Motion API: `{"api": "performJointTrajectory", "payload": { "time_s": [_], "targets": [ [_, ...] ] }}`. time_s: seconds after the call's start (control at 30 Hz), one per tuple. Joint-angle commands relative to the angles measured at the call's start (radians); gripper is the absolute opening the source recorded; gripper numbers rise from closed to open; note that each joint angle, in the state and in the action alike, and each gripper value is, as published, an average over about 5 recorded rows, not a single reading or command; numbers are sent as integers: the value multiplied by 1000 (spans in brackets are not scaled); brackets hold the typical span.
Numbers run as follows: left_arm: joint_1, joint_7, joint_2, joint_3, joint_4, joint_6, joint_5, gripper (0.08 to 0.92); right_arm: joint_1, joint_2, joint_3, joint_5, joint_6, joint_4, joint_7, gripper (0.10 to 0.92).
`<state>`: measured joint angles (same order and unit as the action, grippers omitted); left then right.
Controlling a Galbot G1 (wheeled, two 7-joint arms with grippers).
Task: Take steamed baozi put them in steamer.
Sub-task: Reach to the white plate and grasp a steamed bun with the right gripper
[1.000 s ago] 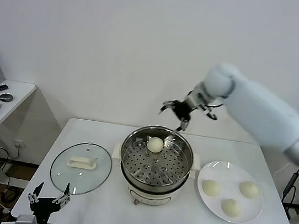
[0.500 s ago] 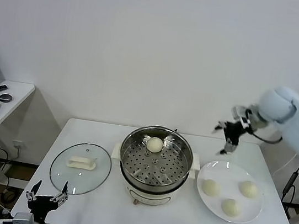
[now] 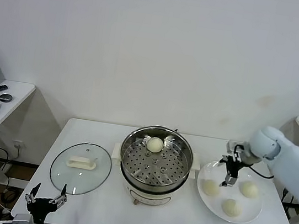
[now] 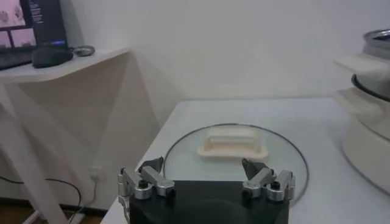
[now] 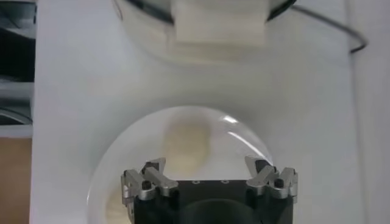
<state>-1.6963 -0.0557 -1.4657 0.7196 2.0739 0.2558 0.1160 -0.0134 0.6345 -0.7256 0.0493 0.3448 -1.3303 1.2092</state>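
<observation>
Baozi: smooth, cream-white, round; one [image 3: 155, 144] in steamer [image 3: 156, 160], three on plate [image 3: 254, 207]
Right gripper [image 3: 229, 175]: fingers spread wide, empty, above plate
Left gripper [image 3: 45, 196]: fingers wide, empty
Writing: none legible

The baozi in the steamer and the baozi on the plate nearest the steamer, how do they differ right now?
The baozi in the steamer sits alone on the perforated tray of the steamer; the plate baozi shares the white plate with two others. The right claw is open just above the plate baozi; no claw is near the steamer one. Both are round, smooth and cream-white.
</observation>
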Motion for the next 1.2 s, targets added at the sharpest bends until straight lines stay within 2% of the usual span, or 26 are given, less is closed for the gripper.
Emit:
{"api": "performJointTrajectory", "payload": {
  "time_s": [0.03, 0.47, 1.2],
  "targets": [
    [0, 1, 0, -2, 1, 2, 0, 823, -127, 58, 59, 123, -3, 42, 30, 823],
    [-3, 0, -6, -5, -4, 1, -3, 823, -153, 119, 95, 142, -8, 97, -48, 823],
    [-8, 0, -10, -15, -10, 0, -8, 823, -171, 128, 95, 163, -7, 124, -62, 806]
  ]
}}
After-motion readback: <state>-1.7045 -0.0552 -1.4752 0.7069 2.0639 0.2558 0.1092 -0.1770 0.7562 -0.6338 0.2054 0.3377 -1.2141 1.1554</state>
